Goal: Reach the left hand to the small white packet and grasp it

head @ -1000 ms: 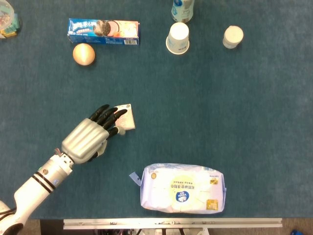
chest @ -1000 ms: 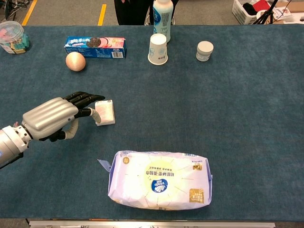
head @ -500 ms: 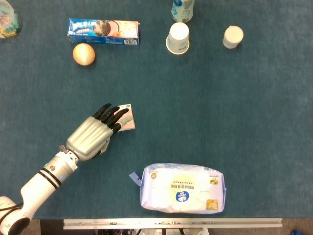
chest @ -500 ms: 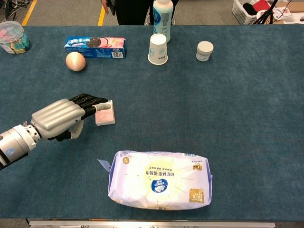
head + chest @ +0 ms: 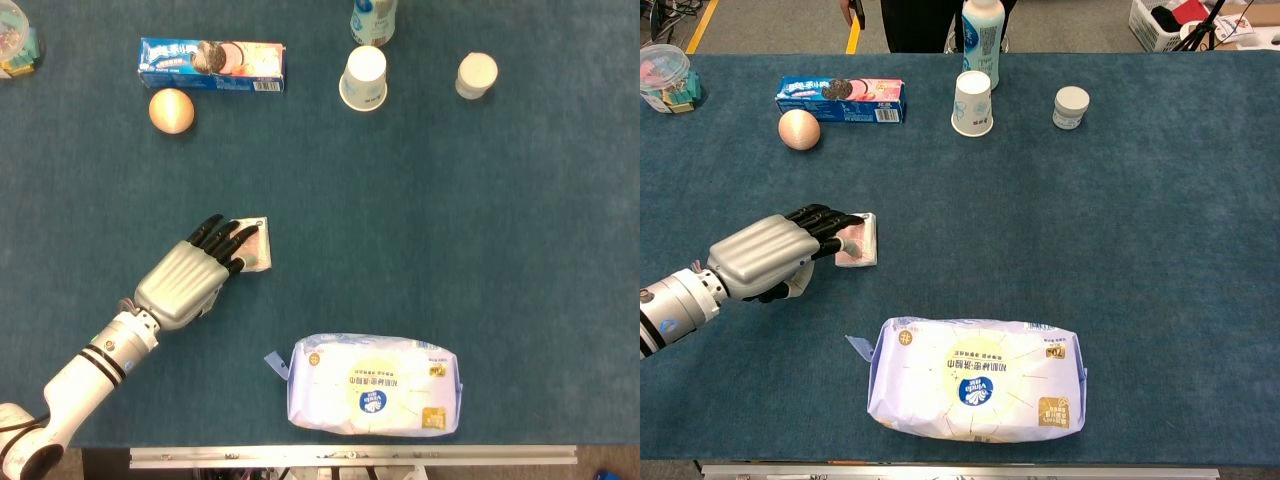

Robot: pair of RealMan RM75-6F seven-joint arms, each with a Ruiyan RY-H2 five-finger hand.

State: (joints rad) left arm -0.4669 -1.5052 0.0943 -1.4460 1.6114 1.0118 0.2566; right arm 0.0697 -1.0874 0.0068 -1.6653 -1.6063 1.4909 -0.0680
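The small white packet (image 5: pixel 255 246) lies flat on the blue tabletop (image 5: pixel 450 200), left of centre and somewhat nearer the front edge than the back, and I have my left hand (image 5: pixel 190 280) laid over its left side so the dark fingers (image 5: pixel 228 243) drape across the top of it. I came in low and palm-down because the packet is thin and flat on the cloth; I judge the only way to lift it is to press from above and curl around an edge. From the chest view the packet (image 5: pixel 862 240) sticks out to the right beyond the left hand (image 5: pixel 765 255), with the fingertips (image 5: pixel 840 228) resting on its upper face. The fingers look partly bent over it, but I cannot tell whether they have truly clamped it or merely touch it. My right hand is in neither view. Further out, a large wipes pack (image 5: pixel 375 384) sits near the front edge, and a biscuit box (image 5: pixel 212 64), an egg-like ball (image 5: pixel 171 110) and a paper cup (image 5: pixel 363 77) line the back.
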